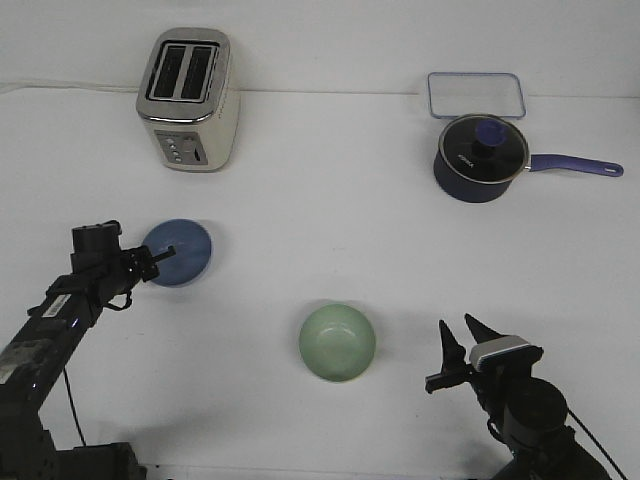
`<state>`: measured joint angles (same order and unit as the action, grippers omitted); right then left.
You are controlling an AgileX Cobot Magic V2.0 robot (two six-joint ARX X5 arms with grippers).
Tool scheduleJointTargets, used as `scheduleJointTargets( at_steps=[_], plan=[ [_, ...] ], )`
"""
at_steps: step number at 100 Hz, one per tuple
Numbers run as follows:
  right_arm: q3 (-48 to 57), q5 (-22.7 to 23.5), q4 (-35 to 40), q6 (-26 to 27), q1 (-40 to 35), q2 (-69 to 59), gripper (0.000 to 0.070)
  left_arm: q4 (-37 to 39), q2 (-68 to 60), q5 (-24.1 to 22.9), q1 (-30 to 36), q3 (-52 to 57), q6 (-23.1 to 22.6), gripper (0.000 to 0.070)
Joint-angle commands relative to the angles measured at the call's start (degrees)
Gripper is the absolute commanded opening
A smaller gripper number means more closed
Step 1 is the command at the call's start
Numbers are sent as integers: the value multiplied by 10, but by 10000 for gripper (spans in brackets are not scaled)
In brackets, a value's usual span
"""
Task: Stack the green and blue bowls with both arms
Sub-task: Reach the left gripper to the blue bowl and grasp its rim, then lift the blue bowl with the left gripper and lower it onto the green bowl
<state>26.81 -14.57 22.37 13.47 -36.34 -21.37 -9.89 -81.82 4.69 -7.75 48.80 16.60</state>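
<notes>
The periwinkle blue bowl sits on the white table at the left. My left gripper reaches in from the left, and its fingertips overlap the bowl's left rim. I cannot tell whether they are closed on the rim. The pale green bowl sits at the front centre, upright and empty. My right gripper is open and empty to the right of the green bowl, apart from it, with its prongs pointing up.
A silver toaster stands at the back left. A dark navy saucepan with a glass lid and long handle stands at the back right. A clear lidded container is behind it.
</notes>
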Motion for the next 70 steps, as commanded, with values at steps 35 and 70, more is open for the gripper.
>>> scheduleJointTargets(
  at_steps=[35,70],
  plan=[
    [0,2,-5,-5,-5,0,289,-45,120,139,59,34,-29,13],
    [0,2,-5,-5,-5,0,289,-48,169,148,305,35,33,14]
  ],
)
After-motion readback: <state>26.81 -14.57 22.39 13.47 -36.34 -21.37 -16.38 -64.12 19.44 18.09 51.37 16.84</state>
